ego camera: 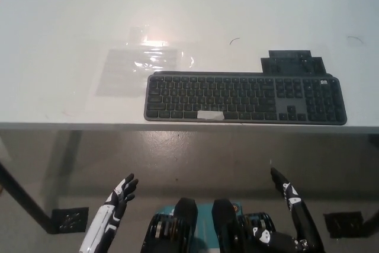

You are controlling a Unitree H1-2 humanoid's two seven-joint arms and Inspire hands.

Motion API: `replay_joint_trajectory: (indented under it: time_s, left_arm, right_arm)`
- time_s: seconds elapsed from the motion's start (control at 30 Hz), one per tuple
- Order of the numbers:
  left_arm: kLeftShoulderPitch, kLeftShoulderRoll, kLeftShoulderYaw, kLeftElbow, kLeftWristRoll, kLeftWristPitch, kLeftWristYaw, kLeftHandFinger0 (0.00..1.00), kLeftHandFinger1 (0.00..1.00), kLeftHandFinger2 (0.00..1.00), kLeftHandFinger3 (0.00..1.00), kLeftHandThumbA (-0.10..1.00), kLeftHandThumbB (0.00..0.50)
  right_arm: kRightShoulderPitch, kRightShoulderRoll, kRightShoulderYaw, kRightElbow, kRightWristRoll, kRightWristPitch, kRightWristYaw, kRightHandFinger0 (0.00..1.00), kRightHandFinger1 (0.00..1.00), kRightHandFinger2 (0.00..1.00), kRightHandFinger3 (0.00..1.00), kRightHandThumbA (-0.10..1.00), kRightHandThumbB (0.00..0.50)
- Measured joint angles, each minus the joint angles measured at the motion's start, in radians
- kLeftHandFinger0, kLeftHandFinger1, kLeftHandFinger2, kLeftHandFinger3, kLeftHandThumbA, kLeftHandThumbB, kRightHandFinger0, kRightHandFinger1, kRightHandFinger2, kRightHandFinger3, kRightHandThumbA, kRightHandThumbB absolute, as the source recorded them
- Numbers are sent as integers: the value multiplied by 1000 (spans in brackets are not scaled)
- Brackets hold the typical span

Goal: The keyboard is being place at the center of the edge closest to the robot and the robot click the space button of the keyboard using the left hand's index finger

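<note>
A white table (59, 87) fills the upper half of the frame, with a bright glare (154, 42) of light near its upper middle. Below its front edge lies a grey-brown floor (237, 152). A dark table leg (23, 198) slants across the lower left.

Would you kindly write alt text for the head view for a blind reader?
A dark grey keyboard lies along the near edge of a white table, untouched. Both robot hands hang below that edge: the white left hand lower left, the black right hand lower right.

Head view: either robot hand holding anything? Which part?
Nothing held: left robot hand and right robot hand both empty, below the table edge, off the keyboard.
</note>
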Motion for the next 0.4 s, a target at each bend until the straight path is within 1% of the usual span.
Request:
replay_joint_trajectory:
  time_s: [0.03, 0.13, 0.3, 0.4]
  left_arm:
    - [-4, 0, 3, 11, -1, -3, -1, 1000, 1000, 1000, 1000, 1000, 298]
    - [-10, 0, 12, 31, -2, -11, -5, 1000, 1000, 1000, 1000, 1000, 285]
    - [-7, 0, 19, 42, 1, -16, -7, 1000, 1000, 1000, 1000, 1000, 287]
    - [-6, 0, 21, 41, 3, -16, -7, 1000, 1000, 1000, 1000, 1000, 279]
  right_arm:
    - [0, 0, 0, 0, 0, 0, 0, 1000, 1000, 1000, 1000, 1000, 360]
    - [-2, 1, 0, 0, 0, 0, 0, 1000, 1000, 1000, 1000, 1000, 360]
    - [-2, 1, 2, 0, 0, 0, -1, 1000, 1000, 1000, 1000, 1000, 358]
    - [-2, 1, 4, 1, 0, 0, 0, 1000, 1000, 1000, 1000, 1000, 352]
